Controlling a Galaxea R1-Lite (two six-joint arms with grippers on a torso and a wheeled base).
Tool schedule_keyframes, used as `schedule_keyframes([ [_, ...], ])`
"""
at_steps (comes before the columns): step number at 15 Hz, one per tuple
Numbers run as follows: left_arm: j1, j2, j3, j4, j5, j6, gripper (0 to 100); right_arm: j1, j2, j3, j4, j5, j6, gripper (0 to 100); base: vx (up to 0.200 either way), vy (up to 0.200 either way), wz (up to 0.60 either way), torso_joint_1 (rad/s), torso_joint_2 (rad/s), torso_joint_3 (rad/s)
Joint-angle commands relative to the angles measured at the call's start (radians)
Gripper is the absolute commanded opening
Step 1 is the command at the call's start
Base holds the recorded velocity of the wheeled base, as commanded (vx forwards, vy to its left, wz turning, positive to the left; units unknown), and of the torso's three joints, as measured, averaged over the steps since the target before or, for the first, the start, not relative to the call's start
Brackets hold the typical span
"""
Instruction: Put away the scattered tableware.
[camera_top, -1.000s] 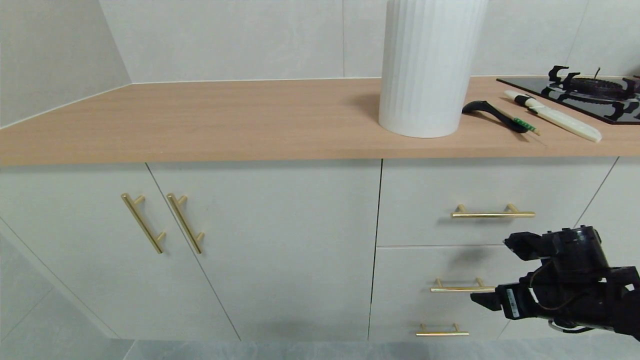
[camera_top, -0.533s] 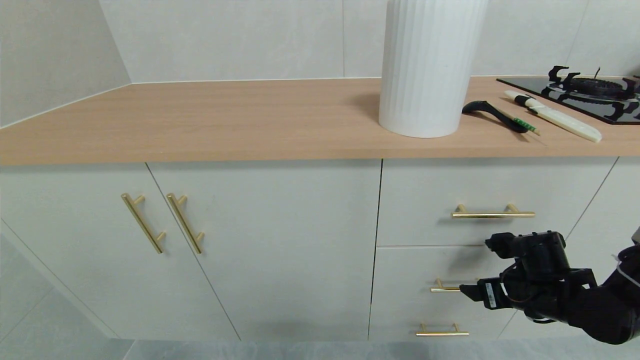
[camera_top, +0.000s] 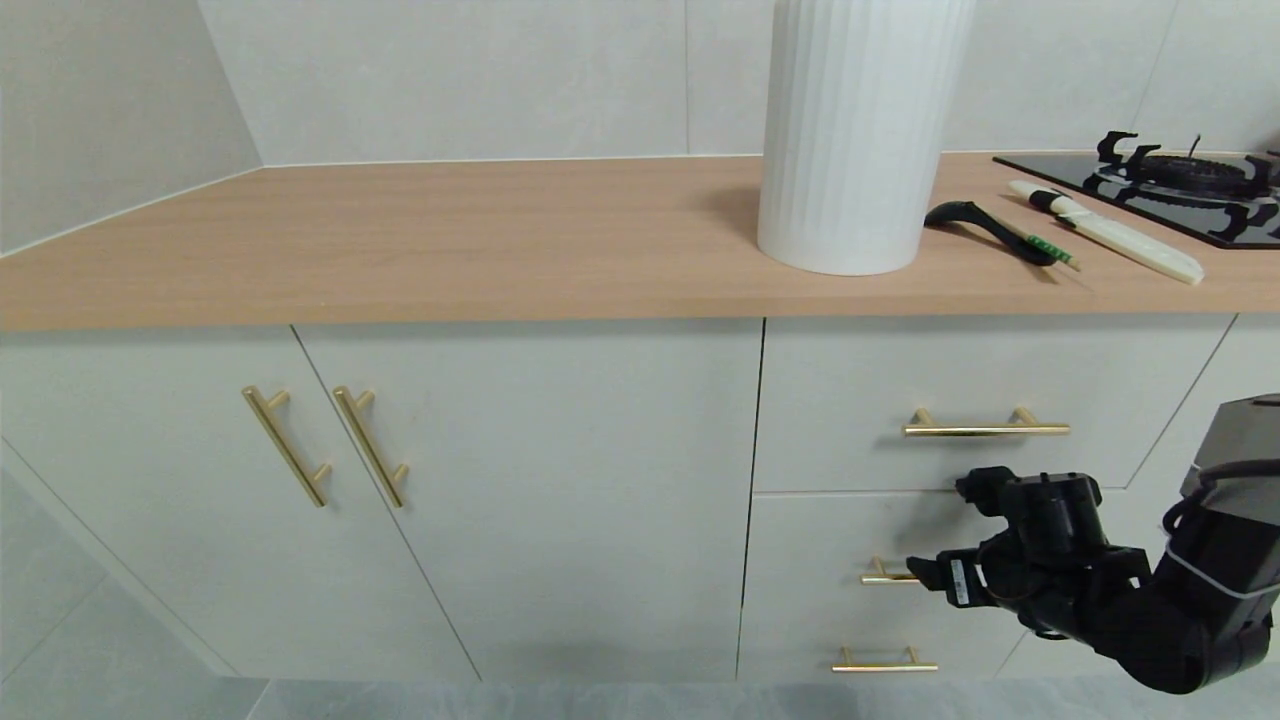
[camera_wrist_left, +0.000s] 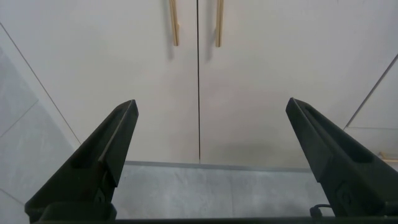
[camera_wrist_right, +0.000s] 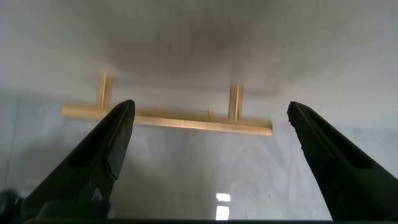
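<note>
Starting with the tableware: the black ladle (camera_top: 985, 228) and the white knife (camera_top: 1105, 232) lie on the desk (camera_top: 500, 240). They're just beside the tall white ribbed canister (camera_top: 850, 140) and near the hob (camera_top: 1170, 180), and neither is in a hand.

Now the news: over the last second my right hand (camera_top: 942, 532) has slid leftward and a touch downward. It now sits right at the middle drawer handle (camera_top: 885, 576), fingers apart. I read that as lining up to pull the drawer open so the tableware has somewhere to go. The grab itself isn't made yet.

The head view gives me the layout, but the hand covers part of the bar there, so I can't judge the gap from it. The right wrist view fills that in: the brass bar lies ahead, seen between the two spread fingers, and as far as I can tell nothing touches it.

The left wrist view adds my left hand (camera_wrist_left: 211, 109), fingers wide apart and holding nothing. It's low down, facing the cupboard doors (camera_wrist_left: 199, 93) and their paired handles (camera_wrist_left: 174, 25).
</note>
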Motion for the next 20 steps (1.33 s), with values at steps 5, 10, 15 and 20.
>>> schedule_keyframes([
  [5, 0.000, 0.001, 0.000, -0.001, 0.000, 0.000, 100, 0.001, 0.102, -0.012, -0.102, -0.034, 0.015, 100, 0.000, 0.000, 0.00, 0.000, 0.00, 0.000],
  [10, 0.000, 0.001, 0.000, -0.001, 0.000, 0.000, 100, 0.001, 0.137, -0.028, -0.102, -0.049, 0.015, 100, 0.000, 0.000, 0.00, 0.000, 0.00, 0.000],
  [15, 0.000, 0.001, 0.000, -0.001, 0.000, 0.000, 100, 0.001, 0.120, -0.006, -0.091, -0.050, 0.011, 100, 0.000, 0.000, 0.00, 0.000, 0.00, 0.000],
  [20, 0.000, 0.001, 0.000, -0.001, 0.000, 0.000, 100, 0.019, -0.002, 0.046, 0.027, -0.041, 0.008, 100, 0.000, 0.000, 0.00, 0.000, 0.00, 0.000],
])
